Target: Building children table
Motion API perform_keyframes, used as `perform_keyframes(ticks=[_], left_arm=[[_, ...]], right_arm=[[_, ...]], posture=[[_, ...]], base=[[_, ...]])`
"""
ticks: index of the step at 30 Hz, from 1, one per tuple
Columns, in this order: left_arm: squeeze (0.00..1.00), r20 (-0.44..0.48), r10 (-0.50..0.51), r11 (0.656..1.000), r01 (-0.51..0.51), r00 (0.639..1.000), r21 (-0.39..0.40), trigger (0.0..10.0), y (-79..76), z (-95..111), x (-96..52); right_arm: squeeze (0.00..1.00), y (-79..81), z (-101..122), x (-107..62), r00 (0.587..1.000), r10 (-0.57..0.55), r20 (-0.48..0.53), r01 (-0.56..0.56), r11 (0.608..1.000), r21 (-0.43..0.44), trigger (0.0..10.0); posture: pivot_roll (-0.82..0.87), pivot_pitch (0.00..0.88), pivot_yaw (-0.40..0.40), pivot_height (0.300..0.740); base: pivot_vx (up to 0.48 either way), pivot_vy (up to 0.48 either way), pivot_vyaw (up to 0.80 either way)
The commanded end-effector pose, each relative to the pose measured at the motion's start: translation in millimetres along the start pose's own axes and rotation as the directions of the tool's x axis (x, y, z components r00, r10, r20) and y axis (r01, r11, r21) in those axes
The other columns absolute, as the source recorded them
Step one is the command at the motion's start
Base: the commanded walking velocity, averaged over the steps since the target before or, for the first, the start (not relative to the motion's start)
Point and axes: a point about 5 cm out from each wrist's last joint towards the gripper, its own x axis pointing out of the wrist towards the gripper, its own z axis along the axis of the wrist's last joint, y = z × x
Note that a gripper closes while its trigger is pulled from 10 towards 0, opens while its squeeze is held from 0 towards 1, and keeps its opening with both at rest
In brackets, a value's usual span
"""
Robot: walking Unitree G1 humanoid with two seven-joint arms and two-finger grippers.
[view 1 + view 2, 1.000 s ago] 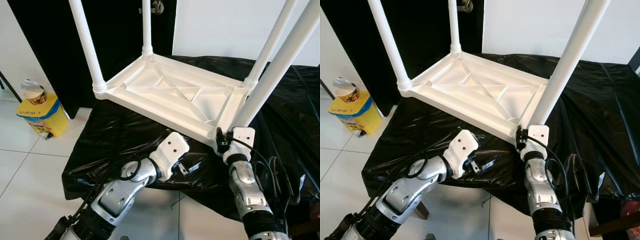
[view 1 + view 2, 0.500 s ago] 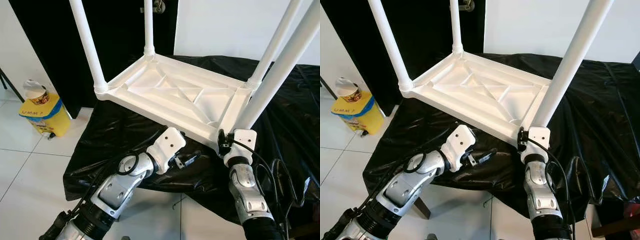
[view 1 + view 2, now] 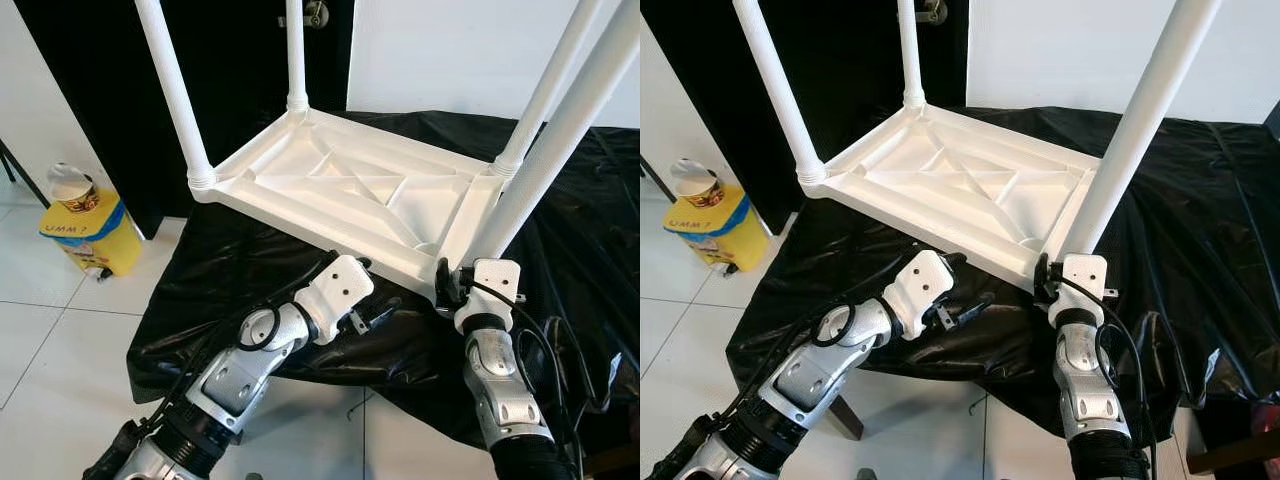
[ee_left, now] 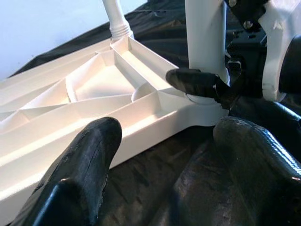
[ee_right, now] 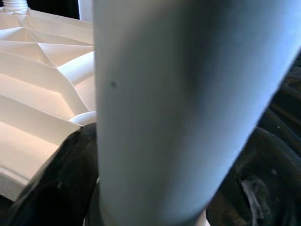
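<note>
Little changed since a second ago: left gripper (image 3: 378, 316) has risen slightly toward table top (image 3: 350, 185), fingers spread, empty. Right gripper (image 4: 207, 84) clasps near-right table leg (image 3: 545, 150) at its base. Table lies upside down on black sheet (image 3: 250, 265).

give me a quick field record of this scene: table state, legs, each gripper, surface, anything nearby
table: white table top upside down, ribbed underside up
legs: four white legs standing up from the corners, nearest is the near-right leg
right gripper: right gripper closed around the base of the near-right leg
left gripper: left gripper open, just off the top's near edge, holding nothing
surface: black plastic sheet
nearby: yellow bin on the tiled floor
</note>
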Motion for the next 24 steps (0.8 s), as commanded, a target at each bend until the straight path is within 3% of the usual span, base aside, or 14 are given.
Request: perform_keyframes(ticks=[1, 5, 6, 17, 19, 24], left_arm=[[0.0, 0.005, 0.0, 1.0, 0.0, 1.0, 0.021, 10.0, 2.4, 1, -0.6], [0.0, 0.008, 0.009, 1.0, -0.009, 1.0, 0.023, 10.0, 2.6, 0, -1.9], [0.0, 0.011, 0.006, 1.0, -0.007, 1.0, 0.019, 10.0, 1.6, 1, -0.5], [0.0, 0.016, -0.02, 0.999, 0.02, 1.0, 0.027, 10.0, 0.0, 6, -0.1], [0.0, 0.015, -0.018, 1.0, 0.018, 1.0, 0.022, 10.0, 1.6, 7, -3.9], [0.0, 0.015, -0.013, 1.0, 0.013, 1.0, 0.011, 10.0, 0.9, 7, -5.7]], right_arm=[[1.0, -10.9, -5, 0.4, 0.999, -0.034, -0.028, 0.034, 0.999, -0.013, 10.0], [1.0, -11.8, -1, 0.6, 1.0, 0.028, -0.001, -0.028, 1.0, -0.01, 10.0], [0.0, -10.8, 0, 0.5, 0.998, 0.064, 0.003, -0.064, 0.998, -0.005, 10.0], [0.0, -11.8, 8, 6.4, 0.98, 0.196, 0.043, -0.195, 0.98, -0.03, 10.0], [0.0, -18.9, 11, 15.1, 0.949, 0.313, 0.039, -0.311, 0.948, -0.062, 10.0], [0.0, -23.2, 14, 25.4, 0.911, 0.412, 0.025, -0.408, 0.908, -0.093, 10.0]], posture=[[0.0, 0.001, -0.033, 0.74], [-0.01, 0.009, -0.028, 0.74], [0.0, 0.013, -0.021, 0.74], [0.04, 0.048, -0.025, 0.74], [0.06, 0.052, -0.036, 0.74], [0.07, 0.059, -0.036, 0.74]], base=[[0.0, 0.0, 0.0], [0.0, 0.0, 0.0], [0.0, 0.0, 0.0], [0.0, 0.0, 0.0], [0.0, 0.0, 0.0], [0.0, 0.0, 0.0]])
